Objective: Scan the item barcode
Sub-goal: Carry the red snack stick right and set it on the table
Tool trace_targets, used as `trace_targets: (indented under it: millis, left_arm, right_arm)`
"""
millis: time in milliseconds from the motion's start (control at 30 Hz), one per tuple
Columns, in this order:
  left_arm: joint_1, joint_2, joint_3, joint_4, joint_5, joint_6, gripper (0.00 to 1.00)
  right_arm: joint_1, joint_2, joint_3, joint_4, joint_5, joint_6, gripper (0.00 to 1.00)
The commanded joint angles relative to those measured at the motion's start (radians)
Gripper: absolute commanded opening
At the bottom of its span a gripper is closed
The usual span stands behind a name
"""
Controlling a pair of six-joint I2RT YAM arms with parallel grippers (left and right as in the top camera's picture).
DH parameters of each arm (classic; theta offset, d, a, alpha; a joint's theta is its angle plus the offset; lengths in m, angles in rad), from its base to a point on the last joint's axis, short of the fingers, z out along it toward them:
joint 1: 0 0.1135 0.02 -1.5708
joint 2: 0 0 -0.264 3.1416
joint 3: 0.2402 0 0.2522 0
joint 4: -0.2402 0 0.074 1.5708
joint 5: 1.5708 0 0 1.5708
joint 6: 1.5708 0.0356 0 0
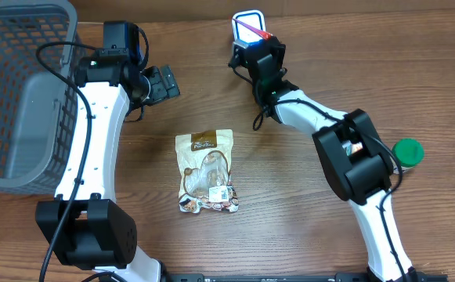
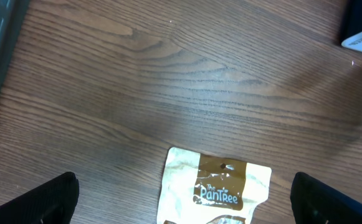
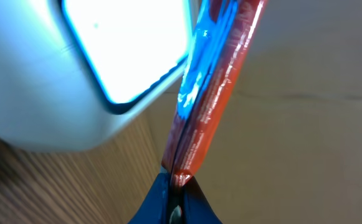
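Overhead, wood-grain table [image 1: 290, 196], grey basket [image 1: 31, 125] far left, left pincer [image 1: 163, 82] spread, right pincer [image 3: 176, 193] pinching red packet [image 3: 215, 81]

The left arm [image 1: 98, 141], beside the basket [image 1: 8, 94], has white links, black joint housings and looping black cables. The right arm [image 1: 309, 113] matches.

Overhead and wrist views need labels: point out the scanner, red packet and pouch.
scanner [image 3: 115, 50], right wrist view, its lit window
red packet [image 3: 218, 87], right wrist view, mid-length
pouch [image 1: 206, 172], overhead view, centre of its front
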Motion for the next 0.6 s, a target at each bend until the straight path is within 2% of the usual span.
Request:
trace_targets:
  millis: [0, 167, 233, 300, 367, 467, 567]
  left_arm:
    - [0.004, -0.020, 0.014, -0.001, -0.006, 0.022, 1.00]
    - [0.004, -0.020, 0.014, -0.001, -0.005, 0.022, 1.00]
    - [0.004, -0.020, 0.014, -0.001, -0.005, 0.022, 0.99]
    - [0.004, -0.020, 0.014, -0.001, -0.006, 0.022, 1.00]
    - [0.003, -0.020, 0.014, -0.001, -0.005, 0.022, 1.00]
    - [0.004, -0.020, 0.014, -0.001, -0.006, 0.022, 1.00]
    - [0.004, -0.020, 0.014, -0.001, -0.005, 0.022, 1.00]
  right_arm:
    - [0.015, -0.185, 0.014, -0.094, 0.029, 0.179, 0.03]
    - [0.029, -0.326, 0.014, -0.423, 0.029, 0.542, 0.03]
    - [0.029, -0.372, 0.014, -0.571, 0.028, 0.739, 0.03]
    - [0.027, -0.410, 0.014, -0.748, 0.021, 0.997, 0.03]
    - [0.023, -0.433, 0.014, -0.939, -0.051, 1.191, 0.03]
    - [0.013, -0.435, 0.013, -1.194, -0.258, 1.321, 0.03]
    - [-0.008, -0.435, -0.015, -1.360, -0.494, 1.331, 0.04]
